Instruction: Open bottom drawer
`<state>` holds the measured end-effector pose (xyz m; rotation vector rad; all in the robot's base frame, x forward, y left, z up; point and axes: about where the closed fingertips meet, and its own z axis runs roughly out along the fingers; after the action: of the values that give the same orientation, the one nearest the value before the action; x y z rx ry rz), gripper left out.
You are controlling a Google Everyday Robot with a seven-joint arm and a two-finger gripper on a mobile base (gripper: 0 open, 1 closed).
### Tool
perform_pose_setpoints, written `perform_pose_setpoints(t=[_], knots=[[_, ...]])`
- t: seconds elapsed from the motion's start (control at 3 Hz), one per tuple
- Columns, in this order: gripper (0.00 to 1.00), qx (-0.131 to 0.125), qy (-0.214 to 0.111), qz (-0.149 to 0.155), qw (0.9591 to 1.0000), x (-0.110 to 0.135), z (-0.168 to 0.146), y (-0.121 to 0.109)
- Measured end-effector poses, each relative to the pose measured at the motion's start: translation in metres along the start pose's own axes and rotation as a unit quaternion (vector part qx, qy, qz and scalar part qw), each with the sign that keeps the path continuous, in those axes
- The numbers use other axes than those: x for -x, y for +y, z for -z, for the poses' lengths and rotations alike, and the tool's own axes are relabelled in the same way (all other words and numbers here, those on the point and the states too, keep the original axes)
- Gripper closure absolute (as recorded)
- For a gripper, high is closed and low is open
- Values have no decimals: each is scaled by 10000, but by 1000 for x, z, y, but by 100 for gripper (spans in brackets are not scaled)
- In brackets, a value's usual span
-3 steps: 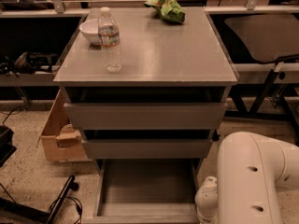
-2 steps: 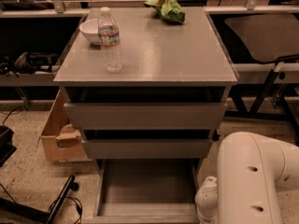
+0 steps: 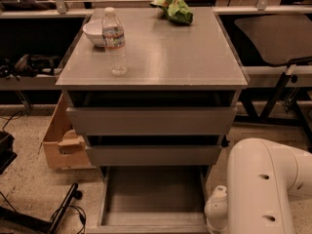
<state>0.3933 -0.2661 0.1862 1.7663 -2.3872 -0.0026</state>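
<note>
Grey three-drawer cabinet (image 3: 165, 57) stands at centre of the view, on a speckled floor. The bottom drawer (image 3: 153, 196) is pulled well out towards the camera: its shallow grey tray is exposed along its length, with its front panel lying at the lower edge of the view. Above it, the middle drawer (image 3: 153, 155) and the top drawer (image 3: 151, 121) show their flat grey fronts, each with a dark gap over it; whether either sits slightly forward of the carcass is hard to judge from this angle. On the cabinet top: a clear water bottle (image 3: 115, 42), upright, near the left front; a white bowl (image 3: 93, 32) just behind it at the left edge; a crumpled green bag (image 3: 174, 9) at the rear, right of centre. A cardboard box (image 3: 61, 140) stands on the floor against the cabinet's left side, and black cables (image 3: 63, 211) lie at lower left. The robot's white arm (image 3: 263, 189) fills the lower right corner, just beside the open drawer's right rail and apart from the tray. The gripper is out of view, beyond the frame edge past the arm; how far its jaws are parted, or what they hold, cannot be told.
</note>
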Motion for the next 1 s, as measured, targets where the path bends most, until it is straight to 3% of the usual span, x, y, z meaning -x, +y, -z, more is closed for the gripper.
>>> perform_pose_setpoints(t=[0.67,1.0], knots=[[0,15,-80,43,10000,5,-1,2],[0,-33,-357,258,9990,29,2,18]])
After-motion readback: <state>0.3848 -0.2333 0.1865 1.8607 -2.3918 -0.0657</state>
